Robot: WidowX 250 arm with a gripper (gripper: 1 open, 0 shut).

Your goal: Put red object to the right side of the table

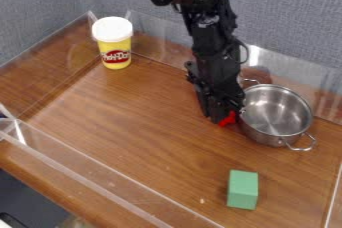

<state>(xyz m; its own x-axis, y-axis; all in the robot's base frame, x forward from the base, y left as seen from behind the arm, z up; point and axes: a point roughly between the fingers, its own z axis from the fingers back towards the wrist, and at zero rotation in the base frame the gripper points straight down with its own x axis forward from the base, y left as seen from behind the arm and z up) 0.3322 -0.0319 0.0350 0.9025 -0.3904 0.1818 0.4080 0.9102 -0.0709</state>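
From the camera, the gripper (222, 118) points down, clenched on the red object (229, 121), just beside the steel pot (275, 113) near the table's (120, 122) right edge. A yellow tub (114, 43) stands toward the far left corner; a green cube (242, 188) sits at the near right corner.

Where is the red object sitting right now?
In the camera view the red object is right of centre on the table, mostly hidden under the gripper and close beside the steel pot's left rim.
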